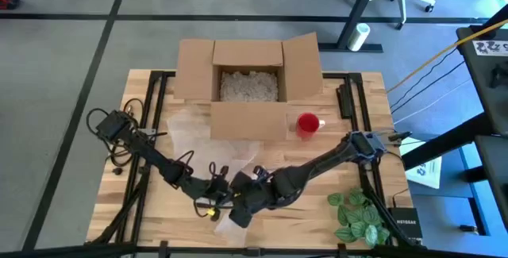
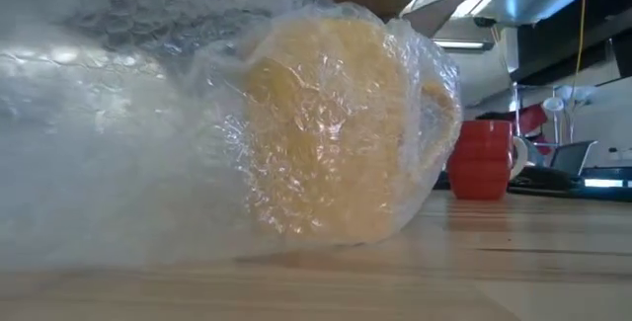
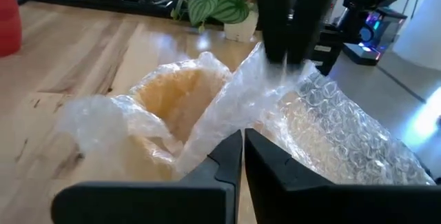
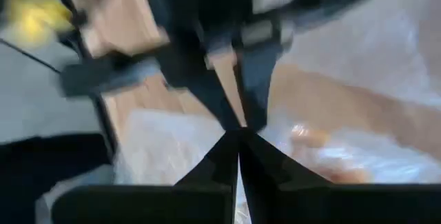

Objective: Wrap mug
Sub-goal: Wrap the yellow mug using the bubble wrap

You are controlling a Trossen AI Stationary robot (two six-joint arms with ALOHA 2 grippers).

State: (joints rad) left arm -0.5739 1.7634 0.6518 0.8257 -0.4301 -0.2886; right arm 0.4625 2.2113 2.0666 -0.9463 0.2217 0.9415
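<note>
Both grippers — left [image 3: 242, 156], right [image 4: 238, 156] — pinch bubble wrap [image 3: 331, 127] around the yellow mug [image 2: 336, 133].

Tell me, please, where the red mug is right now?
In the high view, the red mug stands right of centre, just beside the cardboard box's front right corner.

In the high view, both arms meet over the yellow mug [image 2: 341, 128], hiding it from us. The bubble wrap [image 2: 109, 114] veils its surface in the low view and runs off the edge. The right wrist view is blurred: beyond the right gripper [image 4: 239, 136] we see pale plastic, wood and dark arm parts.
</note>
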